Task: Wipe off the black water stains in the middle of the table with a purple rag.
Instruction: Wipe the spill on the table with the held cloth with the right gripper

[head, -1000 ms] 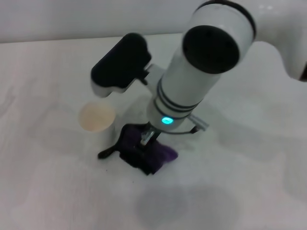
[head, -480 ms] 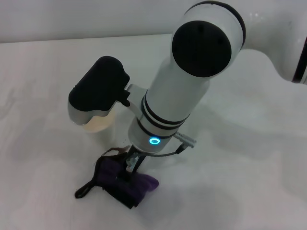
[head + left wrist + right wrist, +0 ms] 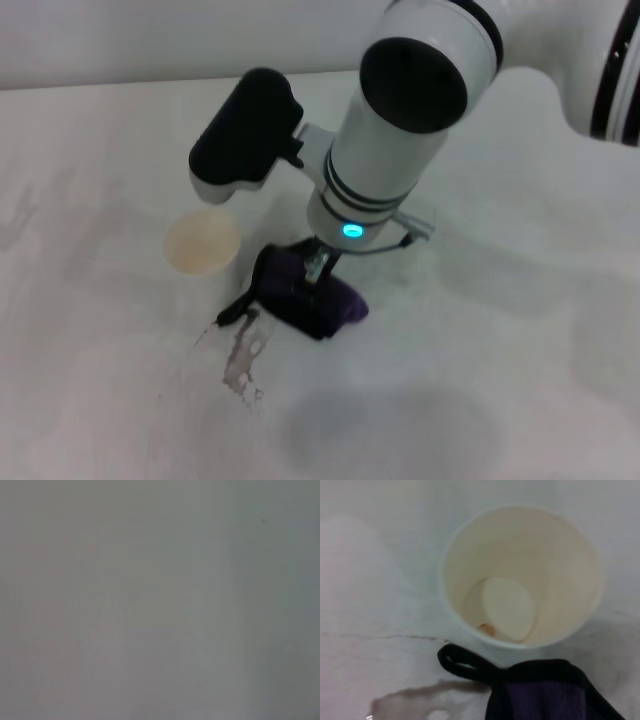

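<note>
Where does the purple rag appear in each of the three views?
Head view: the purple rag lies centre, under the right end effector, beside the white cup.
Left wrist view: not in it; only blank grey.
Right wrist view: the rag is at the lower edge, its loop below the cup.
Shared landmark: the cup.

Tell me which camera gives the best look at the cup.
The right wrist view: the cup fills the frame from above, open and upright, with the purple rag just beside it. The head view shows the cup small, beside the right arm. The left wrist view shows no cup.
</note>
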Controlling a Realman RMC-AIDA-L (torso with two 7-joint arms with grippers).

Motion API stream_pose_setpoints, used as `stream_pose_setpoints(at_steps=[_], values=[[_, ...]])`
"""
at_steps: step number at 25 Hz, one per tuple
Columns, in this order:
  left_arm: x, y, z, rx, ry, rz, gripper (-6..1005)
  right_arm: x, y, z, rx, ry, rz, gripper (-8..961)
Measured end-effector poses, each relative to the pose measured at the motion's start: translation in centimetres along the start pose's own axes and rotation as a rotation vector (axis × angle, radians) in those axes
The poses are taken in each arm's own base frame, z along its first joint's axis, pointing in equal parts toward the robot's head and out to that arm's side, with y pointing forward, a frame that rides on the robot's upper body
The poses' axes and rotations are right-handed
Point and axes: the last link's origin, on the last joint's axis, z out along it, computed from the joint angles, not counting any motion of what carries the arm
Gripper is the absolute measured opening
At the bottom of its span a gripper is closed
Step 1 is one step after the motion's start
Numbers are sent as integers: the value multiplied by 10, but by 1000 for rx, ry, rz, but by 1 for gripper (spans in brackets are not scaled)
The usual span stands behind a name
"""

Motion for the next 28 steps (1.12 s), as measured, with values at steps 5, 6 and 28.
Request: stream_pose_setpoints(at_steps=[5,6,28], values=[[-2,0,0,13,-5,-21,891,-3,-9,-2,55,3,-29,122],[-2,0,0,19,-7,-27,892,-4,-7,-3,49,2,-43,122],[-16,3,-5,52,-54,-89,891,2,62,5,-218,-65,-351,117]])
